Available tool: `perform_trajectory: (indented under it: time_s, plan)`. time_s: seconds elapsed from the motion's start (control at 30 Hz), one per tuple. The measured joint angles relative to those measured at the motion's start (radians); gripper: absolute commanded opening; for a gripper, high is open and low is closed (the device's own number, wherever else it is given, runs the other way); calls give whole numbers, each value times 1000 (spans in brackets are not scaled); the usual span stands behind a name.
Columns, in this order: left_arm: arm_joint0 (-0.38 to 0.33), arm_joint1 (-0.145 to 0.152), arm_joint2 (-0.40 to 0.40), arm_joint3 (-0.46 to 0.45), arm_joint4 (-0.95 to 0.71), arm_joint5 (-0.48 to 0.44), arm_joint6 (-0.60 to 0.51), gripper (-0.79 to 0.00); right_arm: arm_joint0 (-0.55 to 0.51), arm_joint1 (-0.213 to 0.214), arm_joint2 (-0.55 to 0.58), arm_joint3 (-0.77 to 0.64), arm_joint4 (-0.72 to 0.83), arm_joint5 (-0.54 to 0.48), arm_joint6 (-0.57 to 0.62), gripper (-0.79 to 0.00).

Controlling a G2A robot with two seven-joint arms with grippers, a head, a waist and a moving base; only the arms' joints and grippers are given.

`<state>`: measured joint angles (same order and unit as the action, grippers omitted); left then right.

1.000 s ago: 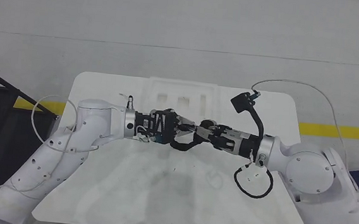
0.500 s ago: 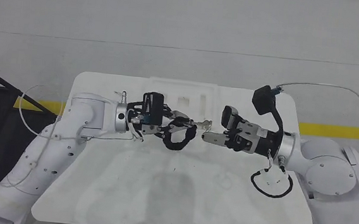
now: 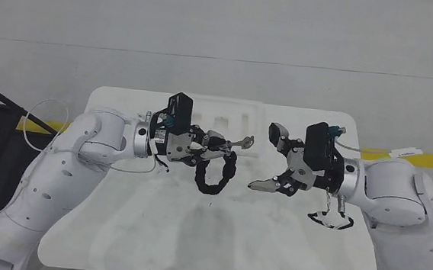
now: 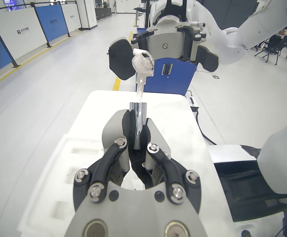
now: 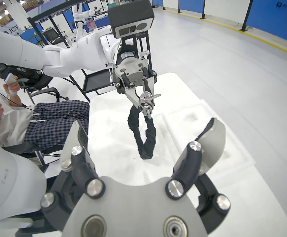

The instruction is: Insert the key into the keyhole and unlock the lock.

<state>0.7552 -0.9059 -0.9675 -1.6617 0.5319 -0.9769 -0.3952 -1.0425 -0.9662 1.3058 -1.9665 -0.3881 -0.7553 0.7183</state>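
Observation:
My left gripper [image 3: 204,145] is shut on the chrome barrel of the lock [image 4: 139,121], held above the table. The lock's black cable loop [image 3: 213,174] hangs down from it. A silver key [image 4: 142,67] sticks out of the barrel's end, its blade in the keyhole. The key [image 3: 239,143] points toward my right gripper [image 3: 270,158], which is open and a short way off from it, touching nothing. In the right wrist view the cable loop [image 5: 145,139] dangles under the left gripper [image 5: 141,98], with the key [image 5: 154,96] jutting sideways.
A white foam tray [image 3: 222,112] with several square recesses lies at the far middle of the white table [image 3: 155,230]. The table surface below both grippers is bare, and the table's edges are close on either side.
The right gripper has let go of the key, opened wide and drawn back to the right. The key stays in the lock. The left gripper has lifted slightly with the lock.

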Motion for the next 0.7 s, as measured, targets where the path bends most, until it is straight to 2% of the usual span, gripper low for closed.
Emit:
perform_trajectory:
  time_s: [0.3,0.4,0.5,0.7]
  plan:
    - [-27,-2,35,33,-123,-4,-94,-785,-2,-15,-19,-9,-382,-34,-253,0]
    - [-34,-5,45,40,-132,-3,-105,-785,1,-19,-45,-17,-457,-45,-288,0]
    - [-42,-10,55,49,-133,0,-109,-785,6,-21,-71,-23,-483,-49,-289,0]
    - [-49,-17,58,57,-106,18,-98,-785,15,-23,-97,-27,-437,-40,-271,0]
